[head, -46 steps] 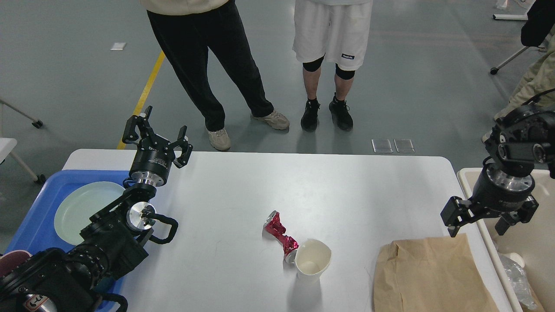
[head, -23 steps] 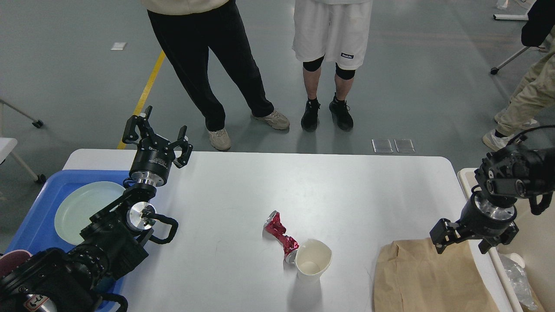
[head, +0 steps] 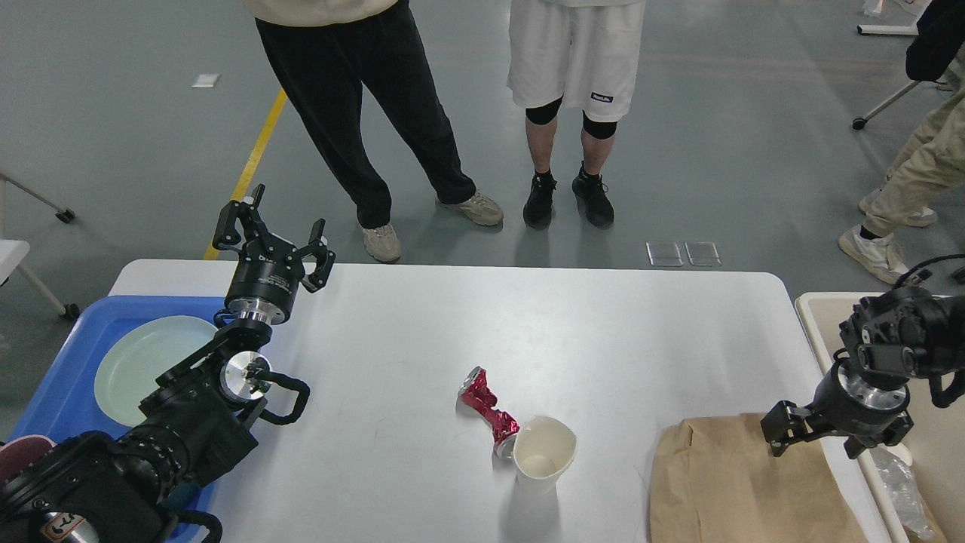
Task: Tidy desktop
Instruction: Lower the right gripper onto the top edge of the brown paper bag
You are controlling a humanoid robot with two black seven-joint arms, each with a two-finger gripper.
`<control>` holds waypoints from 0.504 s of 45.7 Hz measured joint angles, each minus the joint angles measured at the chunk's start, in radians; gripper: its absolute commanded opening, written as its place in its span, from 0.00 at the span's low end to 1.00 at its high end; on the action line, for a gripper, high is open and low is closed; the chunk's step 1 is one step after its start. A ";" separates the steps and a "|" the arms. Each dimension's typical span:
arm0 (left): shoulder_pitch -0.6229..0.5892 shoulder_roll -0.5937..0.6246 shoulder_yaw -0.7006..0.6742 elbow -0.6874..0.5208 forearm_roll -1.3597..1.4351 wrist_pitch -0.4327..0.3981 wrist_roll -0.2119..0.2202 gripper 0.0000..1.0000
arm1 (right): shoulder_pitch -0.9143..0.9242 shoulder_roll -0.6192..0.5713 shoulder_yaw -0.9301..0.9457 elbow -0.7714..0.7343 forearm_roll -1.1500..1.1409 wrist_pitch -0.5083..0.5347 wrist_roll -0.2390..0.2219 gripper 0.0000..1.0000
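The desktop [head: 528, 324] is a large white tabletop. A crushed red can [head: 486, 407] lies near its middle front and touches a white paper cup [head: 544, 452] standing upright beside it. A brown paper bag [head: 742, 483] lies flat at the front right. My left gripper [head: 273, 234] is open and empty, raised over the table's far left corner. My right gripper [head: 818, 445] is open and empty, pointing down just over the bag's upper right edge.
A blue tray [head: 53, 392] at the left holds a pale green plate [head: 143, 366], and a dark red bowl [head: 22, 452] shows at its near end. A beige bin [head: 818, 309] at the right holds clear plastic [head: 897, 483]. Three people [head: 573, 113] stand beyond the far edge.
My right gripper has come down and a little to the left, from beside the bin to just over the brown bag. The left arm has not moved.
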 measured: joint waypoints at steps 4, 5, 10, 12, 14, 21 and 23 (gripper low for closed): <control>0.000 0.000 0.000 0.000 0.000 0.000 0.000 0.97 | -0.017 -0.005 0.000 -0.021 0.000 -0.011 0.000 1.00; 0.000 0.000 0.000 0.000 0.000 0.000 0.000 0.97 | -0.023 -0.005 0.000 -0.026 0.000 -0.017 0.000 1.00; 0.000 0.000 0.000 0.000 0.000 0.000 0.000 0.97 | -0.045 -0.006 0.000 -0.035 0.000 -0.046 -0.001 1.00; 0.000 0.000 0.000 0.000 0.000 0.000 0.000 0.97 | -0.052 -0.006 0.001 -0.036 0.001 -0.058 -0.002 0.98; 0.000 0.000 0.000 0.000 0.000 0.000 0.000 0.97 | -0.057 -0.006 0.002 -0.036 0.002 -0.067 -0.002 0.95; 0.000 0.000 0.000 0.000 0.000 0.000 0.000 0.97 | -0.068 -0.006 0.003 -0.038 0.016 -0.091 -0.003 0.45; 0.000 0.000 0.000 0.000 0.000 0.000 0.000 0.97 | -0.071 -0.008 0.003 -0.038 0.020 -0.092 -0.003 0.31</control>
